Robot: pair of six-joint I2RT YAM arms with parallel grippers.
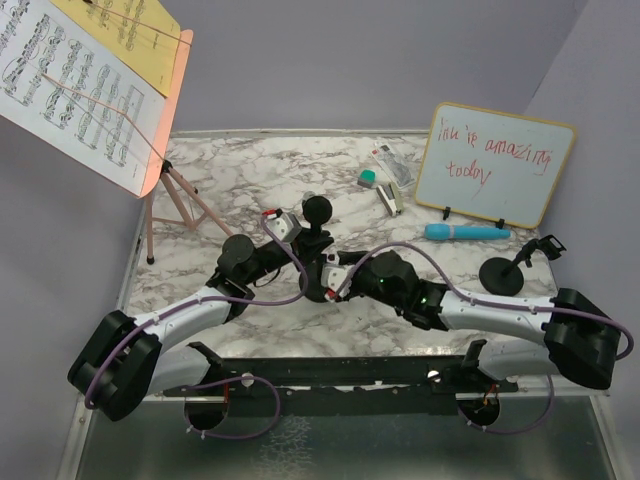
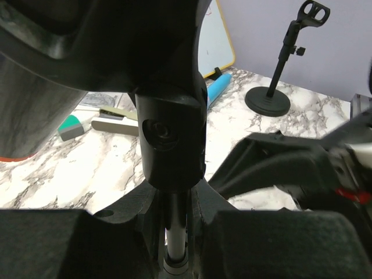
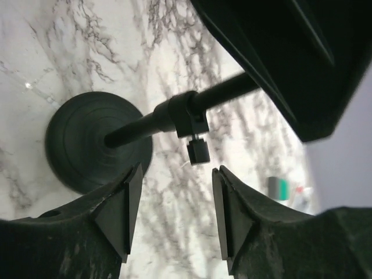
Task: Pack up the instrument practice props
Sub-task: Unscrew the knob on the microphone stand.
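A black microphone [image 1: 318,210] sits in the clip of a black mic pole at the table's middle. My left gripper [image 1: 308,248] is shut on that pole's thin shaft [image 2: 174,229], just below the clip [image 2: 172,145]. My right gripper [image 3: 174,215] is open and empty. It hovers just short of the same pole's round base [image 3: 96,139] and knob [image 3: 196,150]. The second mic pole [image 1: 503,274] stands empty at the right and also shows in the left wrist view [image 2: 268,100]. The blue microphone [image 1: 466,232] lies behind it. The pink music rack [image 1: 165,175] holds sheet-music pages [image 1: 70,90] at the far left.
A wood-framed whiteboard [image 1: 495,165] with red writing stands at the back right. A stapler [image 1: 391,200] and a green eraser [image 1: 368,180] lie at the back middle. The rack's tripod legs [image 1: 180,210] spread over the table's left side.
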